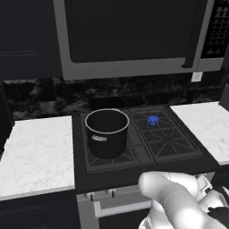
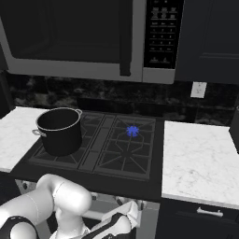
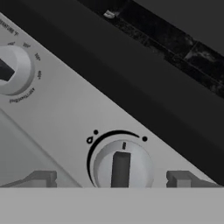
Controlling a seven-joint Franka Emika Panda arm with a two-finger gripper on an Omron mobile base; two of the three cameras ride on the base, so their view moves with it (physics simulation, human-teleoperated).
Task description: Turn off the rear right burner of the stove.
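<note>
Closest in, the hand view shows the hand (image 3: 113, 179) spread open, one fingertip (image 3: 41, 178) on each side of a round silver knob (image 3: 123, 168) on the stove's front panel (image 3: 65, 113), with nothing gripped yet. The knob's dark grip bar stands upright between the fingers, and a dark arc with small marks runs over its top. A second dial (image 3: 13, 70) sits further along the panel, toward the upper left of that view.

The first risk, as I judge it, is the wrong control: nothing in these pictures proves that this knob feeds the lit burner, so a turn here might leave the flame alone or light another head. The second is a poor grip. If the fingers close off centre on the smooth round body and miss the bar, they could slip and the knob would stay put. Turning the wrong way, or stopping short of the off mark, would also leave gas burning.

Further back, on the stove (image 1: 147, 138), the rear right burner (image 1: 153, 120) shows a small blue flame, so the task is not done. A black pot (image 1: 107, 132) stands on the left grates, well apart from it. White countertop (image 2: 198, 154) flanks the stove, and a microwave (image 2: 93, 37) hangs above.
</note>
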